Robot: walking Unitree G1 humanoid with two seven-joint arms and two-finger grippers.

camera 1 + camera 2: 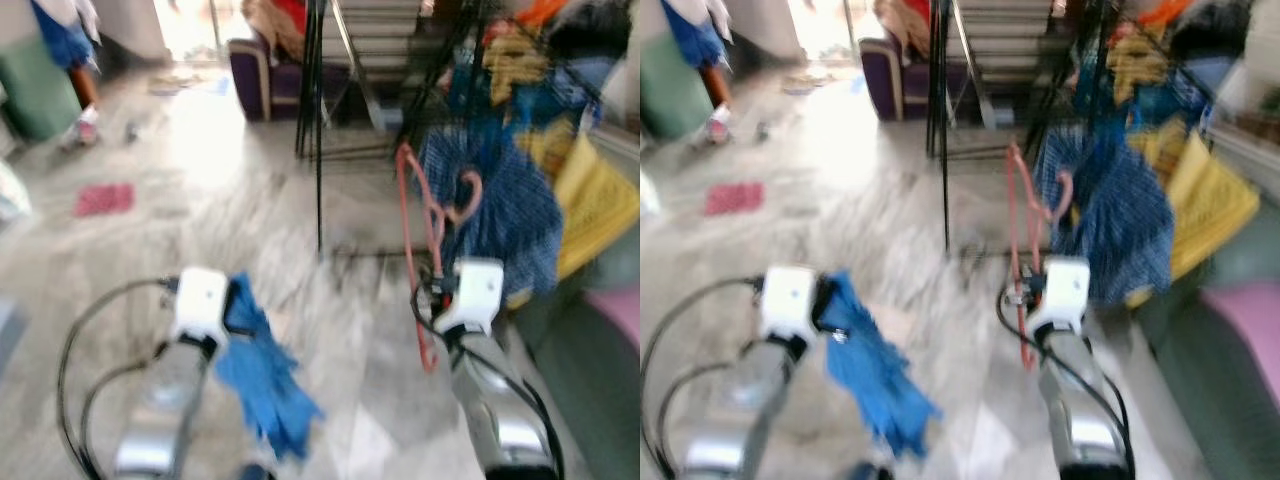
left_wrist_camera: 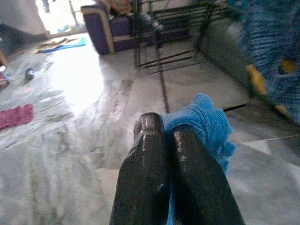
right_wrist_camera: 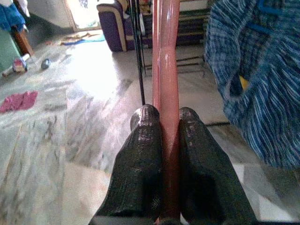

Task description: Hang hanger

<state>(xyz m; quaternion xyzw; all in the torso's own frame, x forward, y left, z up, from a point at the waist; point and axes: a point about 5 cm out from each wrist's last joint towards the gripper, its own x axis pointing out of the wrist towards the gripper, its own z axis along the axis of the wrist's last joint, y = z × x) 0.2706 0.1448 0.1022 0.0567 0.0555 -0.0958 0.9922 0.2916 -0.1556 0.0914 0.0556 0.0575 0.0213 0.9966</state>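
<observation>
1. My left gripper (image 2: 173, 140) was pressed together on a crumpled blue cloth (image 1: 262, 375), high above the marble floor (image 1: 200, 230).
2. My right gripper (image 3: 169, 124) pinched the slim pink plastic hanger (image 1: 420, 235); its long axis ran straight out ahead, hook off to the side.
3. Beyond stood the black metal drying rack (image 1: 318, 90) draped in clothes, ahead and slightly right, so I judged the right arm nearer.

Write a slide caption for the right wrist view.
Right gripper clamps a red hanger near a blue checked garment.
</observation>
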